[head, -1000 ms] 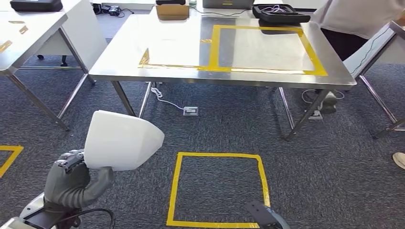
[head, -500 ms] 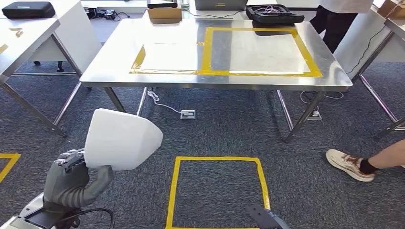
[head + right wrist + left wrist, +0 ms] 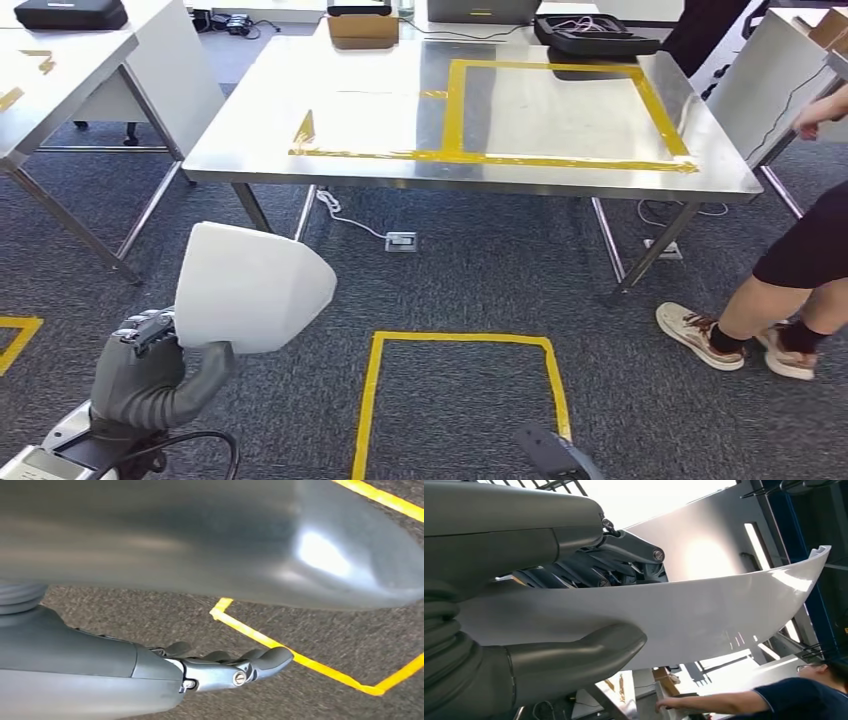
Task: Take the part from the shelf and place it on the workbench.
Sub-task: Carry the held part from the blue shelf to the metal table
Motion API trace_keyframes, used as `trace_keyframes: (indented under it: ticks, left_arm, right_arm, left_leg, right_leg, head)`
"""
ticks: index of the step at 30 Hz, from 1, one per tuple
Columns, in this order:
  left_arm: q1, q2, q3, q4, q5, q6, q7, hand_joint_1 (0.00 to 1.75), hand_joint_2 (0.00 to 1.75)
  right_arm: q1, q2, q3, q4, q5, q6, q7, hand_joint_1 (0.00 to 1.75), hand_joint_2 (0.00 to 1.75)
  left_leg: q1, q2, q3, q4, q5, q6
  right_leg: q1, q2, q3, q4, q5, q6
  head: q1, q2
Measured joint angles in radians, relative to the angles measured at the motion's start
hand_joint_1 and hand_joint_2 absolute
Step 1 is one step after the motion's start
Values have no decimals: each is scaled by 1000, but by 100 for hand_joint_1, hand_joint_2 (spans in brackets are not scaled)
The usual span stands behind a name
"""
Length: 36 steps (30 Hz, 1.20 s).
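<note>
Head view showed the left hand [image 3: 150, 375] gripping the white part [image 3: 252, 290] from below, well short of the bench [image 3: 380, 110]; the right hand [image 3: 220, 667] hung empty, fingers loosely curled. Carrying it level toward the bench's near edge seemed wise.

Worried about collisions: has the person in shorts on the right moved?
Yes: the person has stepped leftward into view, ending nearer the table's near right leg.

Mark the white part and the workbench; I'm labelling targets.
white part [image 3: 255, 290], head view, middle of its curved face.
workbench [image 3: 380, 115], head view, bare steel top left of the taped square.
</note>
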Motion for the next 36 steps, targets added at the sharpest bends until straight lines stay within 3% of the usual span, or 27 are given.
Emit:
trace_keyframes:
  ticks: [2, 6, 7, 9, 10, 11, 12, 13, 14, 16, 17, 21, 23, 25, 26, 27, 28, 30, 31, 33, 36]
  left_arm:
    - [-1, -1, 0, 0, 0, -1, 1, 175, 175]
    - [-1, -2, 0, -4, 0, -3, 7, 175, 175]
    - [-1, -2, 0, -6, 0, -3, 9, 175, 175]
    - [2, -2, 0, -8, -1, -3, 12, 175, 175]
    - [4, -2, 0, -8, -2, -3, 14, 175, 175]
    - [6, -2, 0, -9, -2, -3, 15, 175, 175]
    - [7, -2, 0, -9, -3, -3, 15, 175, 175]
    - [7, -2, 0, -10, -3, -3, 16, 175, 175]
    - [7, -2, 0, -11, -3, -3, 16, 175, 175]
    - [7, -2, 0, -13, -3, -4, 16, 175, 175]
    - [8, -2, 0, -13, -3, -4, 17, 175, 175]
    - [10, -2, 0, -19, -4, -5, 17, 175, 175]
    - [11, -4, 0, -22, -4, -5, 17, 175, 175]
    - [12, -4, 0, -22, -4, -5, 17, 175, 175]
    - [13, -5, 0, -22, -4, -5, 17, 175, 175]
    - [13, -5, 0, -21, -5, -5, 17, 175, 175]
    - [14, -6, 0, -21, -5, -6, 17, 175, 175]
    - [13, -7, 0, -21, -6, -6, 17, 175, 175]
    - [13, -7, 0, -22, -6, -6, 17, 175, 175]
    - [13, -8, 0, -22, -7, -6, 17, 175, 175]
    - [12, -8, 0, -22, -7, -6, 17, 175, 175]
  right_arm:
    - [-1, 0, 0, 0, -2, 2, 0, 0, 0]
    - [2, 0, 0, 0, -5, 4, -2, 0, 0]
    - [2, 0, 0, 0, -5, 5, -2, 0, 0]
    - [1, 0, 0, 0, -5, 10, -3, 0, 0]
    - [1, 0, 0, 0, -6, 13, -3, 0, 0]
    - [2, 0, 0, 0, -6, 15, -4, 0, 0]
    - [2, 0, 0, 0, -7, 16, -4, 0, 0]
    - [2, 0, 0, 0, -8, 17, -5, 0, 0]
    - [2, 0, 0, 0, -9, 17, -5, 0, 0]
    - [1, 0, 0, 0, -12, 18, -6, 0, 0]
    - [0, 0, 0, 0, -13, 18, -6, 0, 0]
    - [-3, 0, 0, 0, -14, 19, -8, 0, 0]
    - [-5, 0, 0, 0, -14, 18, -9, 0, 0]
    - [-4, 0, 0, 0, -14, 18, -9, 0, 0]
    - [-3, -1, 0, 0, -14, 18, -9, 0, 0]
    - [-2, -1, 0, 0, -13, 18, -9, 0, 0]
    - [-2, -1, 0, 0, -12, 17, -9, 0, 0]
    - [-3, -1, 0, 0, -9, 14, -9, 0, 0]
    - [-4, -1, 0, 0, -7, 11, -8, 0, 0]
    - [-5, -1, 0, 0, -5, 7, -8, 0, 0]
    - [-5, -1, 0, 0, -4, 4, -7, 0, 0]
  left_leg:
    - [-2, 0, 5, 0, -7, -11]
    - [-1, 1, 4, 19, -30, -33]
    - [1, 2, -13, 60, -51, -38]
    - [4, 2, -80, 190, -106, -46]
    - [5, 2, -114, 246, -121, -48]
    - [6, 3, -136, 273, -118, -50]
    - [6, 3, -140, 262, -95, -51]
    - [7, 3, -125, 216, -55, -50]
    - [8, 3, -98, 148, -11, -49]
    - [7, 3, -51, 38, 33, -43]
    - [5, 2, -41, 13, 35, -38]
    - [5, 1, -31, 1, 26, -12]
    - [7, 4, -23, -4, 22, -1]
    - [6, 6, -19, -5, 16, 4]
    - [6, 5, -15, -4, 12, 4]
    - [6, 5, -9, -4, 8, 4]
    - [6, 4, -1, -4, 2, 2]
    - [4, 3, 15, -3, -10, -4]
    - [2, 2, 19, -2, -17, -9]
    - [-1, 1, 20, -2, -25, -19]
    - [1, 2, 24, -4, -31, -32]
  right_leg:
    - [5, 0, 26, -61, 11, -8]
    - [0, 1, 42, -75, 5, -29]
    - [-3, 0, 48, -80, 4, -34]
    - [-3, -1, 57, -80, -3, -39]
    - [-3, -2, 60, -79, -7, -40]
    - [-3, -1, 64, -78, -12, -40]
    - [-3, -1, 70, -77, -17, -39]
    - [-3, 0, 77, -76, -24, -37]
    - [-3, 1, 85, -75, -30, -34]
    - [0, 2, 95, -72, -43, -24]
    - [1, 2, 96, -72, -47, -18]
    - [0, 1, 92, -58, -63, 4]
    - [-2, 0, 44, 36, -106, 14]
    - [-2, 0, -39, 174, -151, 18]
    - [-2, 0, -70, 214, -152, 19]
    - [-2, 0, -83, 216, -131, 18]
    - [-3, 0, -75, 179, -92, 17]
    - [-2, 0, -25, 46, -5, 12]
    - [-1, 0, -2, -8, 16, 6]
    - [2, 1, 16, -52, 16, -5]
    - [1, 2, 20, -59, 9, -20]
  head:
    - [0, 0]
    - [-1, 0]
    - [-2, 0]
    - [-3, 0]
    - [-3, 0]
    - [-3, 0]
    - [-3, 0]
    - [-3, 0]
    - [-3, 0]
    - [-3, 0]
    - [-2, 0]
    - [1, 0]
    - [1, 0]
    - [1, 0]
    - [1, 0]
    - [2, 0]
    - [2, 0]
    - [1, 0]
    - [1, 0]
    - [1, 0]
    - [0, 0]
